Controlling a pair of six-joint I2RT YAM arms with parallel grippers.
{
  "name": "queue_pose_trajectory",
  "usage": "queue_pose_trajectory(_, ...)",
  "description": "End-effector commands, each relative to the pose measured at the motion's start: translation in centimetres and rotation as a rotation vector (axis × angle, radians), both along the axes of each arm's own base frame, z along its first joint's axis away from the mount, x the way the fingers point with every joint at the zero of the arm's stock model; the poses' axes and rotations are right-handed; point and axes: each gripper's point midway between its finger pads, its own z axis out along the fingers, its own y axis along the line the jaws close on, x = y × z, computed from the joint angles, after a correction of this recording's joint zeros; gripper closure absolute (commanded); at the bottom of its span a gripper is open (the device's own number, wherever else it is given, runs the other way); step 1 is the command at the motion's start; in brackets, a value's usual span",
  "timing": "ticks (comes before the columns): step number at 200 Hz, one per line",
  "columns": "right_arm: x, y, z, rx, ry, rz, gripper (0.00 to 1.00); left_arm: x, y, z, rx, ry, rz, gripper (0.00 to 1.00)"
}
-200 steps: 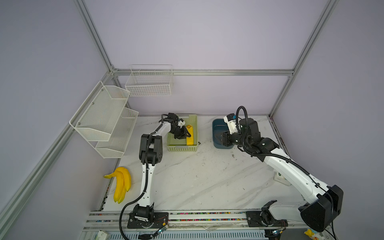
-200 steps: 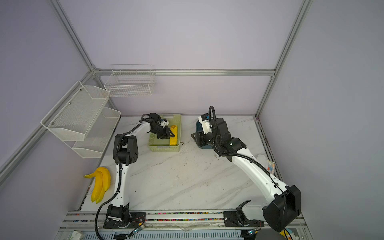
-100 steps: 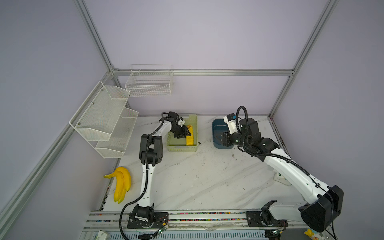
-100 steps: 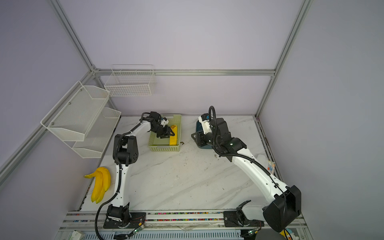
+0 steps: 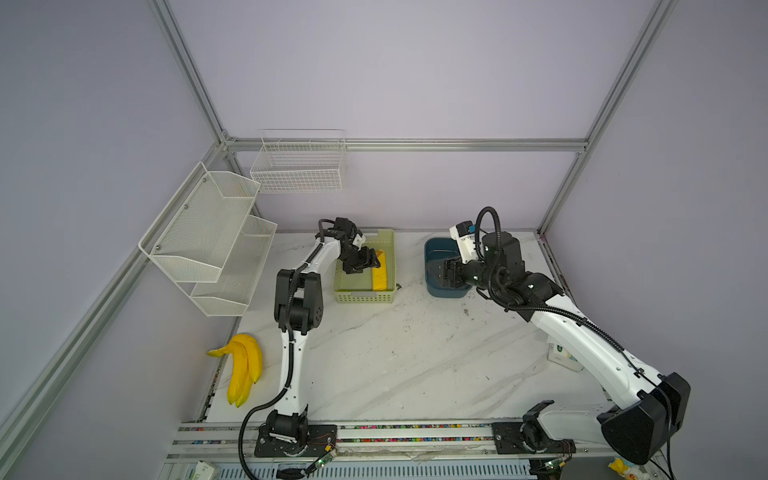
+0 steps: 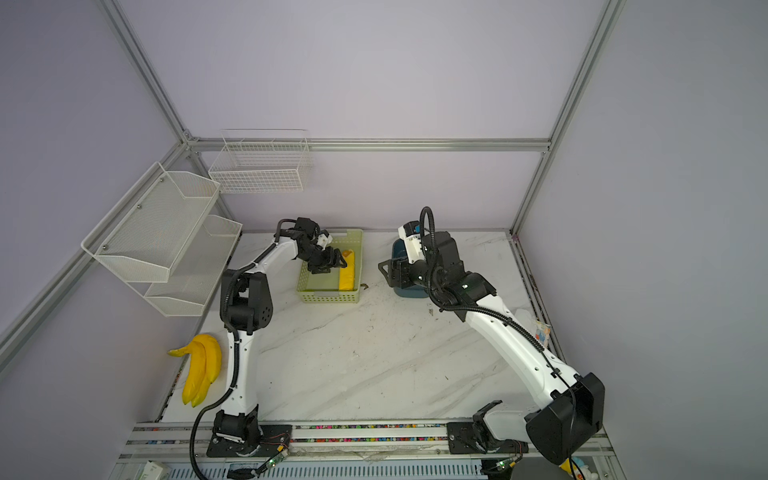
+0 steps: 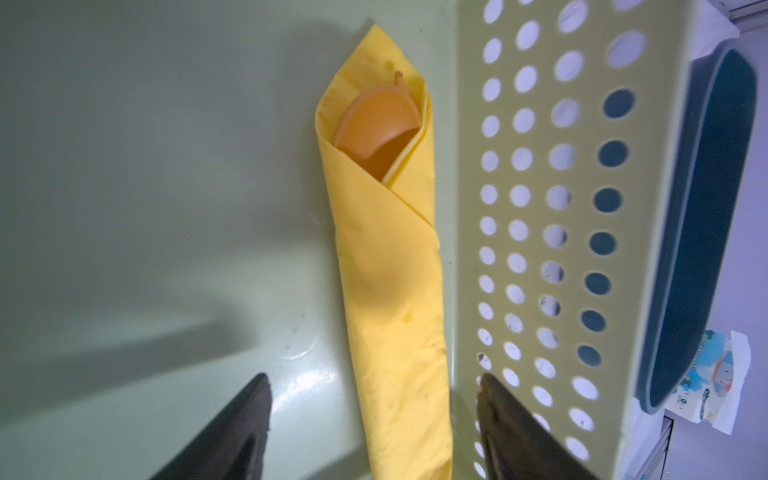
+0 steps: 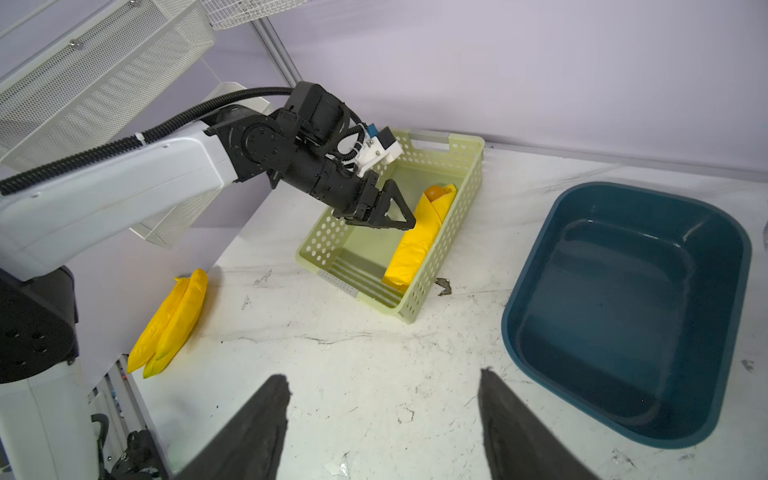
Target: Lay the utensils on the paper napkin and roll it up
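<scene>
Left claw [image 7: 373,386] spread wide, jaws either side of the napkin [image 7: 390,270] tail, gripping nothing. Napkin rolled to a tight cone, lying flat in basket [image 7: 540,208] along its perforated wall. Only spoon [image 7: 374,124] bowl showing at open end. Wall probably keeps roll from unwinding. Right claw [image 8: 382,376] spread, empty, over worktop [image 8: 374,332] beside tub [image 8: 623,432]. Task judged essentially done.

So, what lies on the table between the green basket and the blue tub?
Mostly bare marble table, with one small dark scrap by the green basket, short of the blue tub. The right wrist view shows it.
</scene>
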Motion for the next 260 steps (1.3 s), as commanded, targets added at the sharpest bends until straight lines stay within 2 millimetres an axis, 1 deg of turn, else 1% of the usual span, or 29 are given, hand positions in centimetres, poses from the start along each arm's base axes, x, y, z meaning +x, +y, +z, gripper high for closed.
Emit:
queue_pose_trajectory(1, 0.8, -0.8, 2.1, 0.010, -0.050, -0.055, 0.18, 0.4, 0.0, 8.0, -0.010, -0.165, -0.004, 0.13)
queue_pose_trajectory(7, 1.0, -1.1, 2.1, 0.005, -0.051, -0.074, 0.14, 0.2, 0.1, 8.6, -0.008, -0.174, -0.001, 0.08)
queue_pose_trajectory(15, 1.4, -1.5, 2.1, -0.001, -0.053, -0.104, 0.12, -0.1, 0.3, 9.4, -0.001, -0.188, 0.004, 0.00)
queue_pose_trajectory(24, 1.8, -1.9, 2.1, -0.008, -0.060, -0.133, 0.08, -0.5, 0.6, 10.1, 0.008, -0.200, 0.006, 0.00)
queue_pose_trajectory(32, 2.1, -2.4, 2.1, -0.018, -0.065, -0.163, 0.03, -0.9, 0.8, 10.8, 0.021, -0.213, 0.010, 0.00)
queue_pose_trajectory(49, 2.9, -3.4, 2.1, -0.041, -0.084, -0.230, 0.03, -1.9, 1.5, 12.0, 0.051, -0.239, 0.017, 0.00)
queue_pose_trajectory(78, 4.6, -5.9, 1.3, -0.115, -0.128, -0.357, 0.03, -3.9, 3.2, 13.8, 0.124, -0.301, 0.046, 0.00)
queue_pose_trajectory(81, 4.7, -6.1, 1.2, -0.124, -0.133, -0.367, 0.03, -4.2, 3.4, 14.3, 0.132, -0.318, 0.049, 0.00)
queue_pose_trajectory(103, 6.0, -8.7, 0.6, -0.199, -0.184, -0.481, 0.03, -6.0, 5.3, 15.9, 0.193, -0.422, 0.092, 0.00)
queue_pose_trajectory(105, 6.0, -9.0, 0.6, -0.207, -0.192, -0.491, 0.03, -6.2, 5.5, 15.8, 0.201, -0.426, 0.096, 0.00)
queue_pose_trajectory(107, 6.1, -9.3, 0.5, -0.218, -0.199, -0.504, 0.03, -6.3, 5.6, 16.1, 0.206, -0.442, 0.102, 0.00)
queue_pose_trajectory(112, 6.3, -10.0, 0.5, -0.239, -0.221, -0.534, 0.03, -6.8, 6.3, 15.9, 0.230, -0.451, 0.118, 0.00)
queue_pose_trajectory(115, 6.4, -10.5, 0.4, -0.252, -0.232, -0.555, 0.03, -7.0, 6.7, 16.3, 0.242, -0.473, 0.131, 0.00)
queue_pose_trajectory(117, 6.4, -10.7, 0.3, -0.258, -0.239, -0.564, 0.03, -7.3, 7.0, 16.2, 0.253, -0.476, 0.139, 0.00)
queue_pose_trajectory(118, 6.4, -10.9, 0.4, -0.260, -0.245, -0.570, 0.03, -7.6, 7.1, 15.7, 0.259, -0.465, 0.139, 0.00)
queue_pose_trajectory(131, 6.6, -12.6, 0.3, -0.288, -0.299, -0.627, 0.03, -8.6, 8.8, 16.0, 0.320, -0.513, 0.193, 0.00)
queue_pose_trajectory(134, 6.6, -13.0, 0.2, -0.293, -0.310, -0.640, 0.03, -8.9, 9.1, 15.6, 0.334, -0.512, 0.204, 0.00)
queue_pose_trajectory(141, 6.6, -13.9, 0.1, -0.294, -0.331, -0.667, 0.03, -9.6, 10.1, 15.5, 0.361, -0.528, 0.233, 0.00)
queue_pose_trajectory(152, 6.7, -15.4, -0.5, -0.301, -0.345, -0.701, 0.03, -10.8, 11.4, 15.3, 0.394, -0.542, 0.292, 0.00)
queue_pose_trajectory(156, 6.8, -15.9, -0.8, -0.303, -0.349, -0.715, 0.03, -11.2, 11.7, 14.8, 0.400, -0.539, 0.306, 0.00)
queue_pose_trajectory(159, 6.8, -16.3, -1.1, -0.306, -0.350, -0.723, 0.03, -11.7, 12.0, 15.6, 0.397, -0.568, 0.320, 0.01)
queue_pose_trajectory(165, 6.9, -17.0, -1.6, -0.314, -0.351, -0.739, 0.03, -12.4, 12.6, 15.4, 0.408, -0.585, 0.344, 0.00)
queue_pose_trajectory(179, 6.9, -18.8, -3.1, -0.336, -0.338, -0.784, 0.03, -13.7, 13.9, 14.4, 0.435, -0.615, 0.397, 0.01)
queue_pose_trajectory(193, 6.9, -20.0, -4.7, -0.367, -0.345, -0.804, 0.03, -15.0, 15.2, 13.2, 0.465, -0.627, 0.459, 0.00)
queue_pose_trajectory(209, 6.8, -21.6, -6.3, -0.376, -0.349, -0.847, 0.03, -15.9, 15.8, 12.1, 0.474, -0.658, 0.484, 0.00)
queue_pose_trajectory(211, 6.8, -21.8, -6.6, -0.378, -0.348, -0.850, 0.03, -16.1, 15.8, 11.6, 0.480, -0.655, 0.481, 0.00)
queue_pose_trajectory(214, 6.7, -22.0, -6.9, -0.379, -0.349, -0.855, 0.03, -16.2, 15.9, 11.7, 0.480, -0.668, 0.482, 0.00)
queue_pose_trajectory(233, 6.3, -23.8, -8.8, -0.397, -0.361, -0.907, 0.03, -16.8, 15.9, 10.0, 0.530, -0.704, 0.418, 0.00)
queue_pose_trajectory(260, 5.9, -26.4, -11.2, -0.374, -0.361, -0.997, 0.02, -17.7, 16.8, 8.2, 0.591, -0.735, 0.425, 0.00)
